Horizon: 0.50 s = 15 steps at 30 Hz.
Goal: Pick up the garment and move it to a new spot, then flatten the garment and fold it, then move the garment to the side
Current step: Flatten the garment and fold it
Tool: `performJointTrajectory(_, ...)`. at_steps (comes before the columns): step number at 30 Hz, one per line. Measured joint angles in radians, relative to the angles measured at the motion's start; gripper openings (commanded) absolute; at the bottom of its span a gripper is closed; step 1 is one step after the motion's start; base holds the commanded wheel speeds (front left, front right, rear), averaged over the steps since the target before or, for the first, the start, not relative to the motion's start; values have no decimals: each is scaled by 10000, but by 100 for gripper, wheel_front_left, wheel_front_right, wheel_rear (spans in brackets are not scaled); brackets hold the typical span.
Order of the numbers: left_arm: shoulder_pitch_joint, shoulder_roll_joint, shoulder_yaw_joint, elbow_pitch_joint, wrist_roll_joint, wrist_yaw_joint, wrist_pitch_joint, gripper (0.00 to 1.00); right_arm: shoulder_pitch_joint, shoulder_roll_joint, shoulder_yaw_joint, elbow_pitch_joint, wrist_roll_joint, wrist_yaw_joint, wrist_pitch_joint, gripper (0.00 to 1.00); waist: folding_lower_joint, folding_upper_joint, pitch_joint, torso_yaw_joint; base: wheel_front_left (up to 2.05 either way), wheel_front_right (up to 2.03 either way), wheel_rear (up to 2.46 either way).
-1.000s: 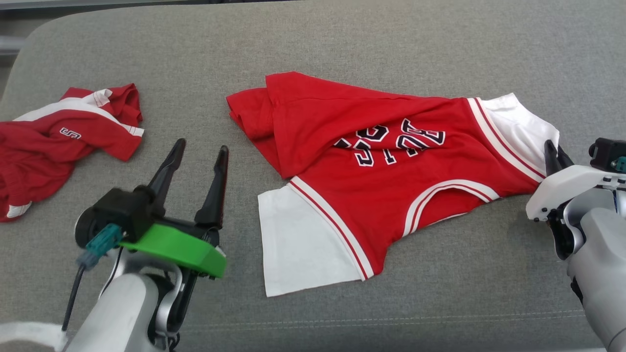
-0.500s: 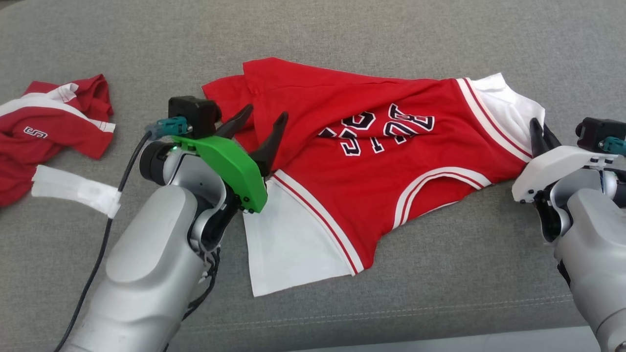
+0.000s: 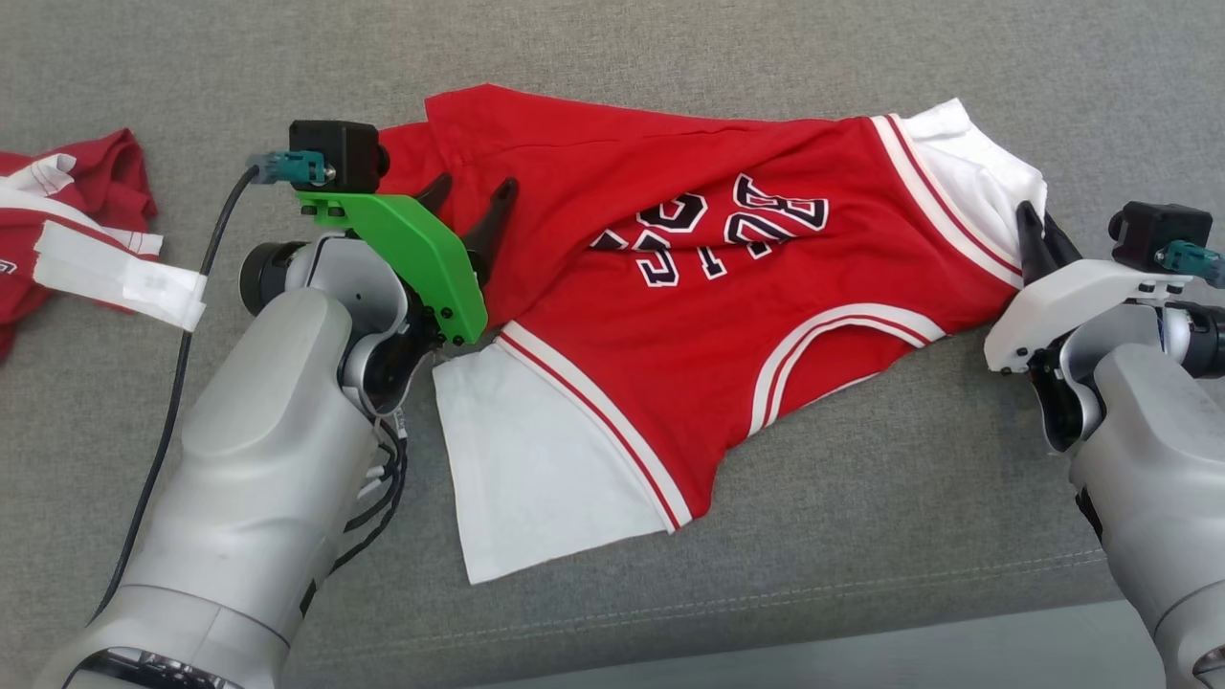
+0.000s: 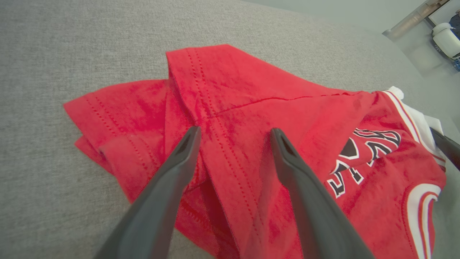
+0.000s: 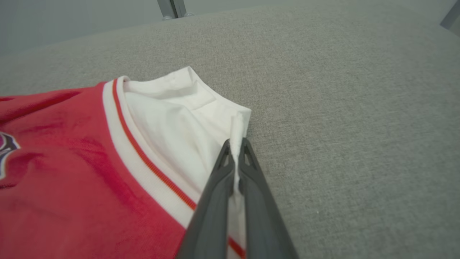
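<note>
A grey fabric cushion [image 3: 670, 57] carries everything, its stitched front edge running along the bottom of the head view. Across its middle lies the garment [image 3: 670, 325], a red jersey with dark, white-outlined lettering and white sleeves. One sleeve is spread flat toward the front edge and the other is bunched at the jersey's right end. The head view gives this whole layout, while the left wrist view gives the detail at the jersey's left end. There the red body is folded over itself, and a double-stitched hem [image 4: 212, 118] crosses on top of a lower layer. The left gripper [image 3: 475, 184] sits over that fold on its green bracket [image 3: 402, 244], jaws spread wide with nothing between them. In the left wrist view the left gripper [image 4: 235, 131] straddles the stitched hem, and whether the tips touch the cloth cannot be told. The right gripper [image 3: 1036, 215] is at the right sleeve, where the head view shows little more than dark tips against white. In the right wrist view the right gripper [image 5: 235, 142] is clenched on a thin ridge of white sleeve fabric, which stands up between the tips. Toward the cushion's left side, well apart from the jersey, lies a second red garment [image 3: 105, 172]. A white tape tag [image 3: 115, 273] is wrapped on the left arm's cable.
</note>
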Motion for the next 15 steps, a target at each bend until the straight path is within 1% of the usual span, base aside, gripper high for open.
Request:
performJointTrajectory(8, -526, 100, -339, 792, -637, 0, -151, 100, -55, 31, 29, -48, 2, 0, 0, 0, 0, 0, 169, -155, 0, 0, 0)
performJointTrajectory(15, -780, 171, -731, 1072, -1064, 0, -374, 100, -87, 40, 40, -65, 2, 0, 0, 0, 0, 0, 246, -200, 0, 0, 0)
